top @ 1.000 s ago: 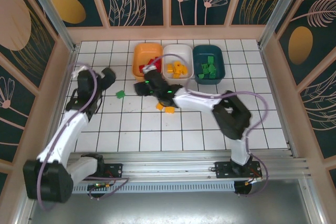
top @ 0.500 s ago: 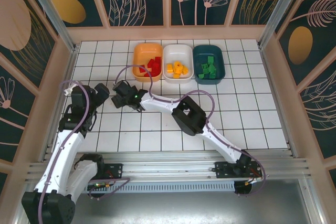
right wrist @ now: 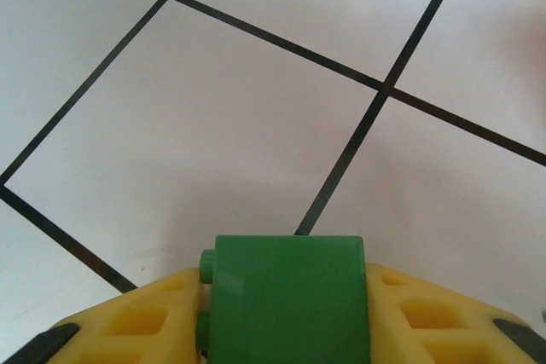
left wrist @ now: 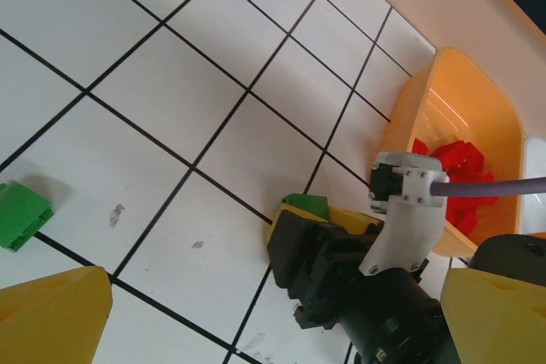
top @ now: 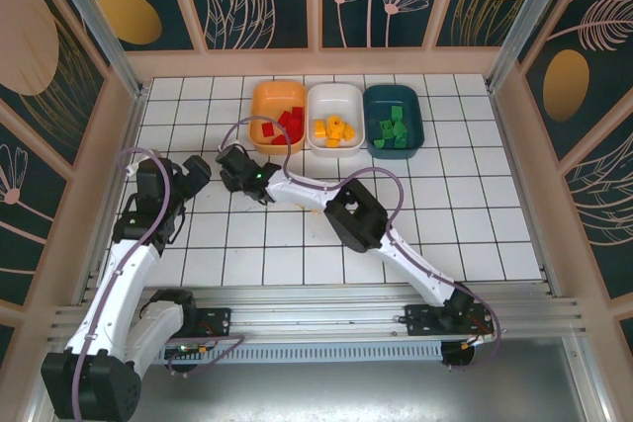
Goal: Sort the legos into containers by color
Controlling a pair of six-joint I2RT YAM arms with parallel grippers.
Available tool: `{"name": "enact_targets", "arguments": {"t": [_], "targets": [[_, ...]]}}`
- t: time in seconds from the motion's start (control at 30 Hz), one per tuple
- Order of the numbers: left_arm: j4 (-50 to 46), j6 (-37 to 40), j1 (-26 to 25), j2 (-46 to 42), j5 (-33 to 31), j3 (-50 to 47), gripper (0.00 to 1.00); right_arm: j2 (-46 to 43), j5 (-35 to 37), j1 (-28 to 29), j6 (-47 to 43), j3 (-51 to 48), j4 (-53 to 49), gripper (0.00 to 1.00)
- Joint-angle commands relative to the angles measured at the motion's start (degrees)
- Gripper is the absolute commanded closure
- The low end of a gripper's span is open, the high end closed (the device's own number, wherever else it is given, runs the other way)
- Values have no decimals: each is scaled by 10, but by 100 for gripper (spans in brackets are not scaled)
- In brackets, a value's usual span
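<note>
My right gripper (right wrist: pixel 286 291) is shut on a green lego (right wrist: pixel 286 309), pinched between its yellow fingers just above the white tiles. In the top view this gripper (top: pixel 234 161) reaches far left, just in front of the orange container (top: pixel 259 104). The left wrist view shows it (left wrist: pixel 311 226) with the green lego (left wrist: pixel 307 205) at its tip. My left gripper (top: pixel 193 173) hangs open close beside it, with nothing between its fingers (left wrist: pixel 51 313). Another green lego (left wrist: pixel 21 213) lies on the floor. Red legos (top: pixel 289 123) fill the orange container, yellow-orange ones (top: pixel 334 130) the white container (top: pixel 334 96), green ones (top: pixel 394 129) the teal container (top: pixel 394 96).
The right arm's links (top: pixel 351 214) stretch diagonally across the middle tiles. A raised wooden ledge (top: pixel 316 63) borders the floor behind the containers, and side walls close it in left and right. Open tiles lie right of the right arm.
The right arm has swung from the middle of the floor to the far left, then edged toward the orange container. The left arm has drawn back toward the left side.
</note>
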Motion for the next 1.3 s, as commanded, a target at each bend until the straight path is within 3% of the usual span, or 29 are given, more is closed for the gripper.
{"name": "enact_targets", "arguments": {"t": [0.0, 0.43, 0.7, 0.8, 1.0, 1.13, 1.27], "targets": [[24, -6, 3, 6, 12, 16, 2, -33, 1, 4, 7, -51, 11, 61], [86, -14, 3, 35, 59, -8, 2, -301, 4, -7, -10, -287, 138, 63], [191, -44, -3, 97, 139, -45, 14, -478, 18, -116, -1, -475, 161, 62], [222, -43, -54, 139, 125, -40, 15, -524, 5, -193, 13, -538, 163, 62], [226, 3, -218, 330, 116, 45, 21, -531, -72, -359, 48, -595, 160, 62], [208, 37, -266, 423, 123, 95, 26, -485, -112, -433, 49, -579, 142, 62], [169, 70, -297, 474, 107, 135, 28, -449, -136, -462, 43, -559, 133, 58]]}}
